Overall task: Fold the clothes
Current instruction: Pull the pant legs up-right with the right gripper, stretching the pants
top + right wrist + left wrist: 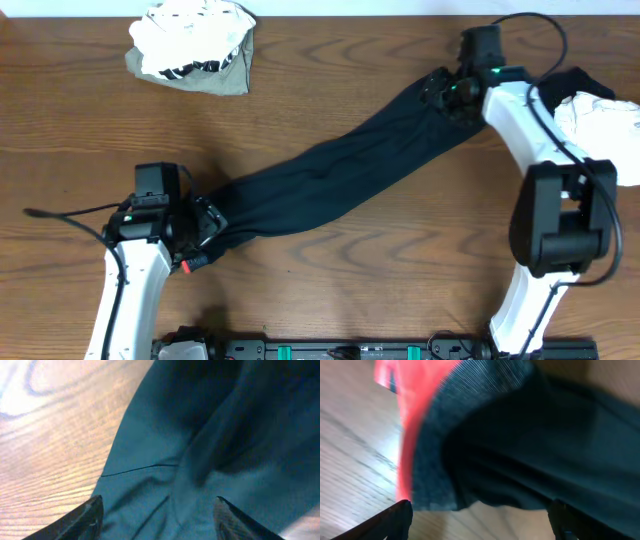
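The clothes' main piece, a long black garment point(330, 180), lies stretched diagonally across the wooden table from lower left to upper right. My left gripper point(207, 232) sits at its lower-left end. In the left wrist view the garment's grey band point(432, 460) and coral-red edge point(407, 425) lie just beyond my open left gripper point(480, 517), with bare wood between the fingers. My right gripper point(438, 93) is over the garment's upper-right end. There it is closing point(157, 512), with flat dark fabric point(210, 435) spread under and between the fingers.
A crumpled white and olive-grey pile point(195, 45) lies at the back left. A white garment point(600, 120) on a black one point(585, 82) sits at the right edge, behind the right arm. The table point(330, 290) shows bare wood in front of the garment.
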Action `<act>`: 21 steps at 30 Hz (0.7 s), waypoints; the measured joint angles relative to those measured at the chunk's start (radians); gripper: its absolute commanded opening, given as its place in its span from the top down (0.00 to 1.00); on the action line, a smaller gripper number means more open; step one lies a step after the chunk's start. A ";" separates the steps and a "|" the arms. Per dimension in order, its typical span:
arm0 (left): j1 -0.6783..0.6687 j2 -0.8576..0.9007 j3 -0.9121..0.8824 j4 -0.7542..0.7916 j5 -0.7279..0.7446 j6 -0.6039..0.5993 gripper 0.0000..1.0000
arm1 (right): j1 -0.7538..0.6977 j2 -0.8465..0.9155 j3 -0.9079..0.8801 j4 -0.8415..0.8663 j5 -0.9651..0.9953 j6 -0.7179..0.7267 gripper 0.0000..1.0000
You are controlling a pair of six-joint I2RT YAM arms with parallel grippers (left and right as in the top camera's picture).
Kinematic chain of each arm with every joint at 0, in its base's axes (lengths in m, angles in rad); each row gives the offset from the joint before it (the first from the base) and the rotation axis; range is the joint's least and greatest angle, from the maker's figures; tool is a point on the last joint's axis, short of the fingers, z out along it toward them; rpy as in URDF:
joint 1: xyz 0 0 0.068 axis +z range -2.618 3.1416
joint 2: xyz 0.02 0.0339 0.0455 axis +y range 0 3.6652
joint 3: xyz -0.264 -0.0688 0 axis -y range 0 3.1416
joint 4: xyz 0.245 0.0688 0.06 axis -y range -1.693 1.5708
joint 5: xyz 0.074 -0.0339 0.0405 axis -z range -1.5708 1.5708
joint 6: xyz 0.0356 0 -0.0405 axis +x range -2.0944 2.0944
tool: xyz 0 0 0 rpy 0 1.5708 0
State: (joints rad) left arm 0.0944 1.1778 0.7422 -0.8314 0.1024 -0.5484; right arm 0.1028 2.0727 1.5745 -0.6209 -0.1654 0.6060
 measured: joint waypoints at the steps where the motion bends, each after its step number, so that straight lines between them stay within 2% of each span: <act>1: -0.005 0.009 0.000 0.001 0.007 0.000 0.12 | 0.009 0.013 0.000 0.002 -0.001 0.006 0.34; 6: -0.024 0.085 0.000 0.029 0.031 0.003 0.13 | 0.040 0.063 0.000 0.011 -0.005 0.046 0.36; 10: -0.024 0.154 0.000 0.070 0.034 0.006 0.20 | 0.050 0.071 0.000 0.034 -0.007 0.064 0.37; 14: -0.024 0.225 0.000 0.118 0.040 0.006 0.21 | 0.051 0.071 0.000 0.039 -0.007 0.075 0.43; 17: -0.024 0.282 0.000 0.150 0.043 0.006 0.21 | 0.051 0.071 0.000 0.045 -0.007 0.084 0.59; 18: -0.024 0.303 0.000 0.158 0.045 0.007 0.22 | 0.051 0.071 0.000 0.047 -0.007 0.089 0.67; 21: -0.024 0.347 0.008 0.167 0.040 0.006 0.25 | 0.051 0.071 0.000 0.060 -0.003 0.095 0.81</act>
State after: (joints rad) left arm 0.0700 1.5246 0.7502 -0.6647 0.1429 -0.5426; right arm 0.1539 2.1441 1.5745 -0.5610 -0.1680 0.7006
